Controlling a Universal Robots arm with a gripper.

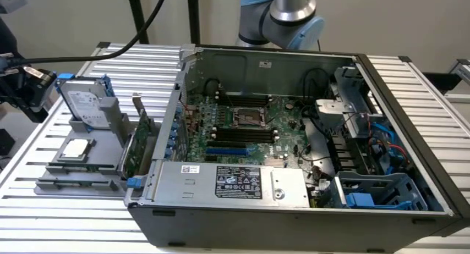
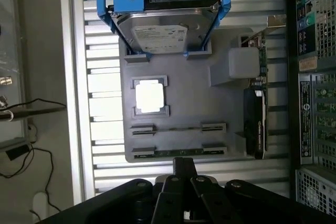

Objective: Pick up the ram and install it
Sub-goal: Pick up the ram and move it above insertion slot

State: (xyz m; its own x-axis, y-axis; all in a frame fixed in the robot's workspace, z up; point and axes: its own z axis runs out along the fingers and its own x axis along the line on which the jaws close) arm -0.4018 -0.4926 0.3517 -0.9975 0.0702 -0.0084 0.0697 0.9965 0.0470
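Here the hand (image 2: 184, 165) (grip unclear) hangs by the ram (image 2: 173, 152) edging the tray (image 2: 181, 95).

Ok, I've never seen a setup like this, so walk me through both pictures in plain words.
This is a robot arm at an open computer case that lies on a slatted metal table. One picture comes from a camera standing off the arm; the other from a camera on its wrist, looking down past the dark tool. Beside the case sits a grey tray holding a hard drive, a silver processor chip, an upright expansion card and the ram, a thin green stick. The ram lies in its tray slot nearest the tool, not picked up.
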